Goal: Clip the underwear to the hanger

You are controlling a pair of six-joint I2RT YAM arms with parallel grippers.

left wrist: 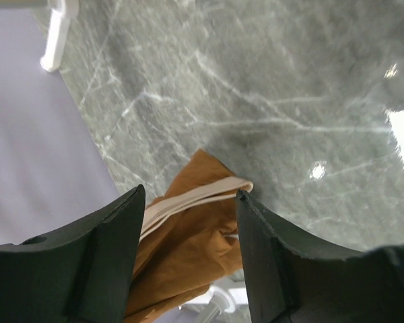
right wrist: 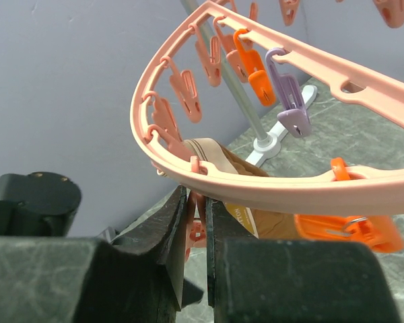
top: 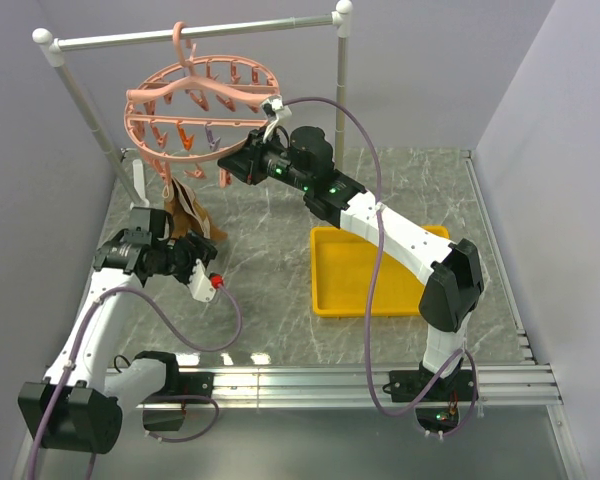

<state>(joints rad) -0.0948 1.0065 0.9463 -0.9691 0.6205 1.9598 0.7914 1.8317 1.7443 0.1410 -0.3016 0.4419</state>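
Over the left side of the grey marbled desk, about midway between its near and far edges, the left gripper is partly open, just short of a bunched fold of the soft brown cloth underwear. The wad lies beyond the tips of its parted black fingers, with nothing gripped between them, and the garment is held off the desk just below the hanger. Toward the right edge, well apart from all this, lies a shallow yellow plastic tray. Farther in, the right gripper is closed almost to a slit on a small salmon-pink clip that dangles from the rim of the round salmon-pink plastic drying hanger. The hanger hooks over a white-and-grey metal rail along the far edge, nearer the far-left corner. The step in hand looks like the clipping itself: one arm squeezes a clip while the other reaches for the cloth, though the clip's mouth is hidden, so I cannot tell whether it gapes. The next move probably calls for the left arm to grip the waistband edge and lift it up into that mouth, and only then for the right fingers to let go. Room is tight there, with the rail's slanted leg and the left wall close by, neighbouring orange and purple clips ready to snag, and the two grippers near each other. The middle of the desk and its near edge give freer room to pull back.
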